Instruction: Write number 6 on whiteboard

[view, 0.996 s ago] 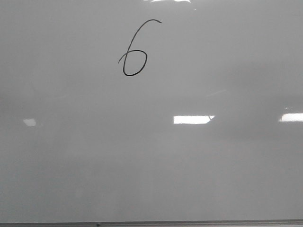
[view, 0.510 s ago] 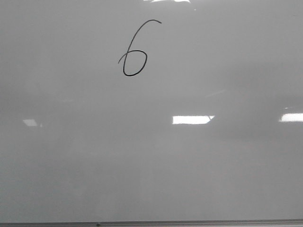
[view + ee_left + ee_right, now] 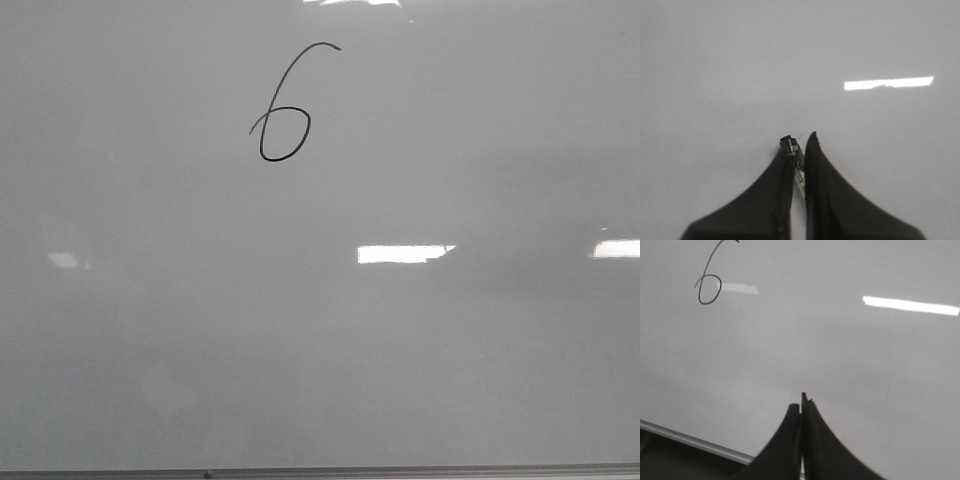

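Note:
The number 6 (image 3: 262, 140) is drawn in thin black line high on the whiteboard (image 3: 400, 350), left of centre; it also shows in the right wrist view (image 3: 699, 290). No gripper shows in the front view. My left gripper (image 3: 800, 140) is shut on a black marker (image 3: 790, 146), whose end pokes out past the fingertips over bare board. My right gripper (image 3: 801, 402) is shut with nothing in it, over bare board near the board's edge and well away from the 6.
A thin grey metal edge strip (image 3: 320, 472) runs along the board's near edge; it also shows in the right wrist view (image 3: 690, 440), with dark space (image 3: 670, 460) beyond it. Bright white light reflections (image 3: 400, 254) lie on the board.
The 6 and the board look the same. The bright reflection in the middle of the board has drifted slightly to the left.

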`<action>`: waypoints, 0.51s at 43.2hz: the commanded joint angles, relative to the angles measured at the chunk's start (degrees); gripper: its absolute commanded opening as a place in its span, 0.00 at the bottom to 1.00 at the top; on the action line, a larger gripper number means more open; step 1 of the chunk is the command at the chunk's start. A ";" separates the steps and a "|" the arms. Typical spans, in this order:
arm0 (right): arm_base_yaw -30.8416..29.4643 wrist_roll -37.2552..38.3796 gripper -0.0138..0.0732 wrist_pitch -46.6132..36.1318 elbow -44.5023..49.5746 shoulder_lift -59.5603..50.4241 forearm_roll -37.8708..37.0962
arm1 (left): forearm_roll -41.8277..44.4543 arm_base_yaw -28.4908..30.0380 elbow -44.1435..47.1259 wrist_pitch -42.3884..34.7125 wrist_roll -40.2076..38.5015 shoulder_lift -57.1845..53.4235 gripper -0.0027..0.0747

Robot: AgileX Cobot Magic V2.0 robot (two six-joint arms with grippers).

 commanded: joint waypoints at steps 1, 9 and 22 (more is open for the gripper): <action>-0.37 0.38 0.09 -5.83 -1.30 -1.78 -2.16 | 0.08 -0.30 2.11 -2.78 0.08 -8.01 0.01; -0.37 0.38 0.09 -7.30 -1.30 -3.00 -3.20 | 0.08 -0.30 8.05 -0.90 0.08 -22.89 0.01; -0.37 0.38 0.09 -7.62 -1.30 -3.00 -3.20 | 0.08 -0.30 9.87 -0.90 0.08 -35.51 0.01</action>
